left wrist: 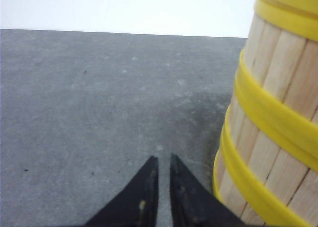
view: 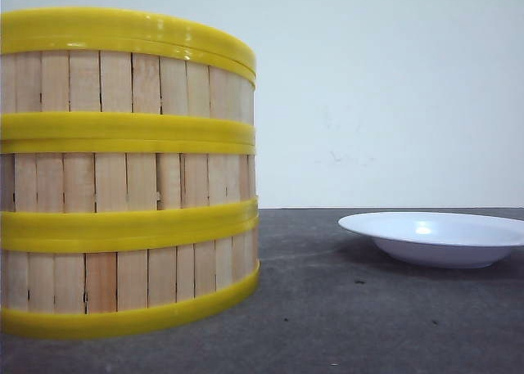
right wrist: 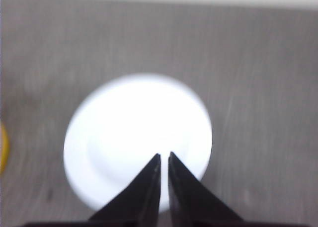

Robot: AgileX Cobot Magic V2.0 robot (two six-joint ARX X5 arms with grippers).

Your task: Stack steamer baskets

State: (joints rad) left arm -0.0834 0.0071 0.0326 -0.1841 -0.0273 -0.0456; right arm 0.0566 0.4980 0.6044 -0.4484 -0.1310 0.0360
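The steamer baskets (view: 123, 177) stand stacked three high at the left of the front view, with light wood slats and yellow bands. In the left wrist view the stack's wall (left wrist: 268, 127) rises close beside my left gripper (left wrist: 163, 158), which is shut and holds nothing, low over the grey table. My right gripper (right wrist: 164, 155) is shut too, empty, and hangs above the white plate (right wrist: 136, 132). Neither gripper shows in the front view.
The white shallow plate (view: 434, 236) lies on the dark grey table (view: 344, 308) to the right of the stack. A white wall (view: 385, 87) stands behind the table. A bit of yellow (right wrist: 2, 147) shows at the edge of the right wrist view.
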